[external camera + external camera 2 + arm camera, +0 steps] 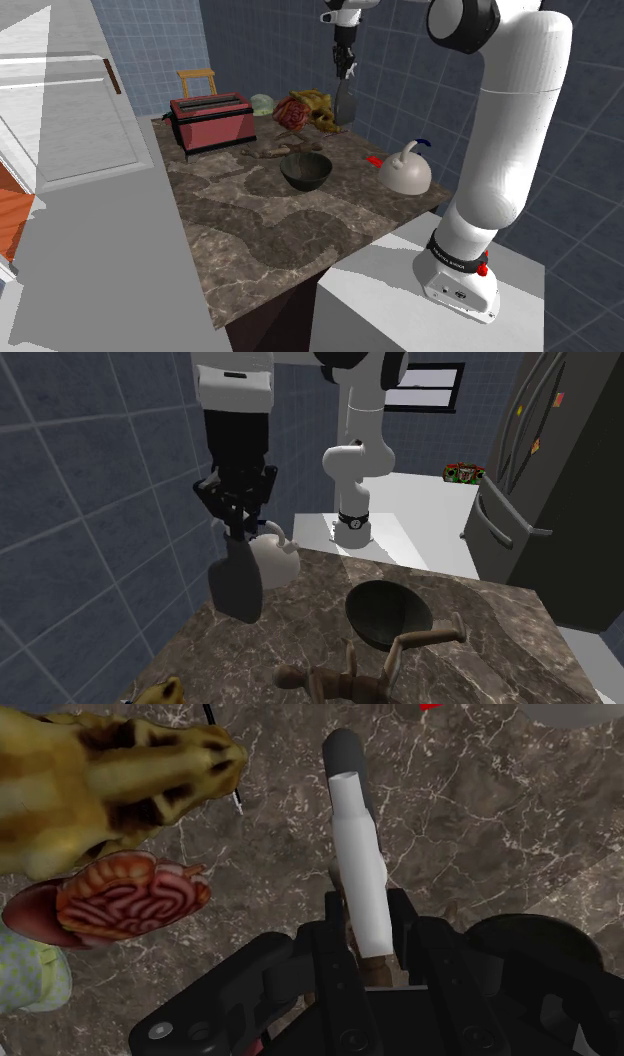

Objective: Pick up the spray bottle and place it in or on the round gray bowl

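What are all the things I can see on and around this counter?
spray bottle: one, grey-white, clasped in the gripper above the counter
bowl: one, dark grey, mid-counter
kettle: one, white, near the stand
toaster: one, red, counter corner
wooden figure: one, brown, lying beside the bowl
skull: one, yellow-brown, near the gripper
brain model: one, pink, beside the skull
chair: one, wooden, behind the toaster
fridge: one, dark, beyond the counter
counter: one, brown marble
arm: one, white, on the stand
gripper: one, black, shut on the spray bottle

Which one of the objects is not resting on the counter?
The pale spray bottle: it hangs clasped in the gripper above the counter, while the bowl, the white kettle and the red toaster rest on it.
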Motion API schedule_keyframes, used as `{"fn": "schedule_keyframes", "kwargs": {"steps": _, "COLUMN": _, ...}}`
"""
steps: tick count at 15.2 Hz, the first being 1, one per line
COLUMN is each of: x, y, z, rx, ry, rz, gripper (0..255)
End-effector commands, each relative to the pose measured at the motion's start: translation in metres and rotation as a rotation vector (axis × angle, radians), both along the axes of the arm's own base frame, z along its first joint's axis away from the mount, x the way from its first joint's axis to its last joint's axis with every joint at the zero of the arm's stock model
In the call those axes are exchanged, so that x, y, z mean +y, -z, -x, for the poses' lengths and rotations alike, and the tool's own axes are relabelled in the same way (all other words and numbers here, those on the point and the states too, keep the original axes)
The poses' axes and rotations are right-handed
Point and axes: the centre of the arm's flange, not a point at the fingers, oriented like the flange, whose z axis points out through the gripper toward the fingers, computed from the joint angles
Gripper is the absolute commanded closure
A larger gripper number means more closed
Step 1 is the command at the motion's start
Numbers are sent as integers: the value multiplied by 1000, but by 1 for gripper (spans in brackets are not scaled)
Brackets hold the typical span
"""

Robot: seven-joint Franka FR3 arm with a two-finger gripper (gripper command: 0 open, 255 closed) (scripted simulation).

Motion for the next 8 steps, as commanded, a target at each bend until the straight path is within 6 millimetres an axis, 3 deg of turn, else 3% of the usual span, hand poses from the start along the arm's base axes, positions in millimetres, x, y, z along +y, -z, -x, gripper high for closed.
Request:
{"fn": "schedule_keyframes", "kwargs": {"steps": 1, "x": 0, "y": -10, "z": -1, "rx": 0, "ry": 0, "rz": 0, "gripper": 255}}
{"fn": "schedule_keyframes", "kwargs": {"steps": 6, "x": 0, "y": -33, "z": -1, "rx": 0, "ry": 0, "rz": 0, "gripper": 255}}
{"fn": "schedule_keyframes", "kwargs": {"steps": 8, "x": 25, "y": -41, "z": 4, "rx": 0, "ry": 0, "rz": 0, "gripper": 255}}
